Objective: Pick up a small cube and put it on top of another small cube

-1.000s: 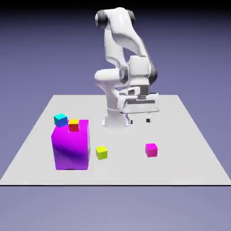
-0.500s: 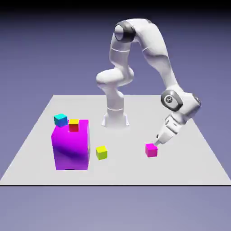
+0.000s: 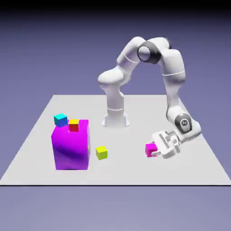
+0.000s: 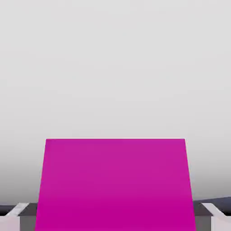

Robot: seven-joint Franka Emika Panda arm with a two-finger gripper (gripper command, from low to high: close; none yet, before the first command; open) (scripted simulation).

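A small pink cube (image 3: 150,149) sits on the grey table (image 3: 135,108) toward the exterior view's right. My gripper (image 3: 155,150) reaches it low from the right, lying almost level with the table, and is shut on it. In the hand view the pink cube (image 4: 115,185) fills the lower middle, with a grey fingertip (image 4: 19,211) at each side of it. A small yellow-green cube (image 3: 101,152) rests left of the pink one. A small teal cube (image 3: 60,119) stands on a large purple cube (image 3: 71,145). A small red and yellow cube (image 3: 73,125) sits on top of the purple one.
The robot's base (image 3: 115,118) stands at the table's far middle. The large purple cube rises well above the small cubes on the table, at the exterior view's left.
The arm swung down from above the table's middle to the pink cube, and its hand tipped over sideways. The gripper, open before, has closed on the pink cube.
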